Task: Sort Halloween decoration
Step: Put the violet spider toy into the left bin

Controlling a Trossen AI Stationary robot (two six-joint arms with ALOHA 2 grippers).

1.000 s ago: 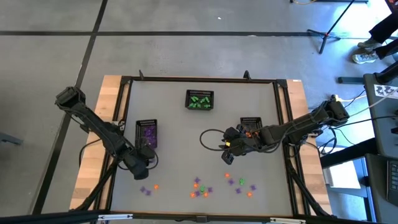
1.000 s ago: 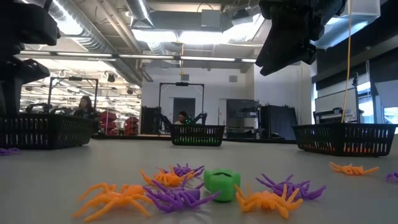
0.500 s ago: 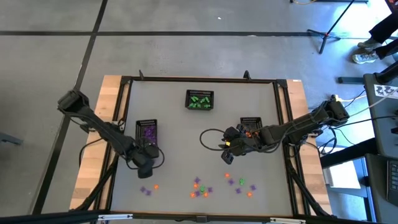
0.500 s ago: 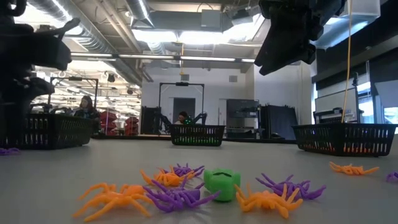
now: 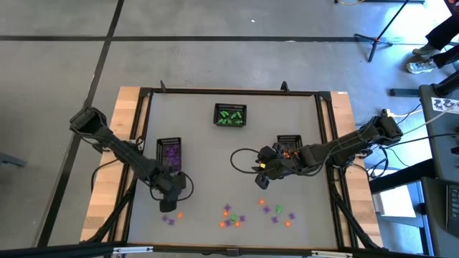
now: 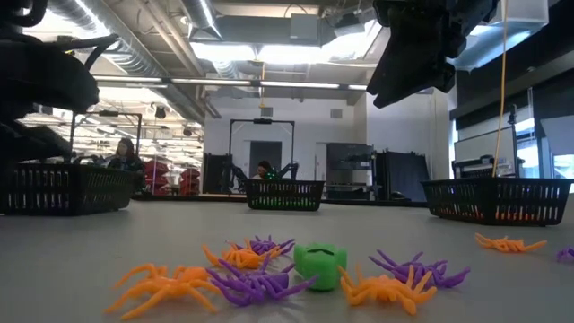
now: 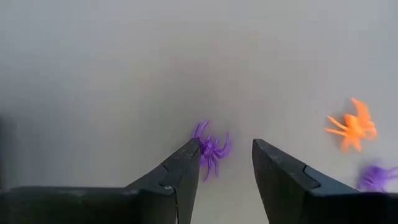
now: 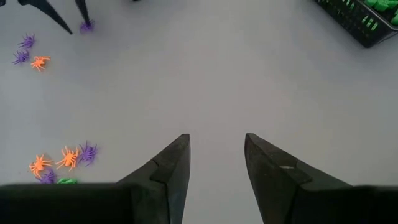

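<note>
— Where is there room to pass?
— The middle of the desk [image 5: 215, 154] lies bare, between the three baskets.
— And what blocks?
— Scattered trinkets [image 5: 231, 216] along the near edge; the purple-filled basket [image 5: 169, 154] just beside the left pincer [image 5: 166, 206].

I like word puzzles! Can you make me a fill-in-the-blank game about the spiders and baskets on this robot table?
1. The spider between the left gripper's open jaws is ____.
2. The basket at the table's far edge holds ____ toys.
3. The basket nearest the left gripper holds ____ toys.
4. The right gripper has ____ between its open jaws.

Missing words: purple; green; purple; nothing
</note>
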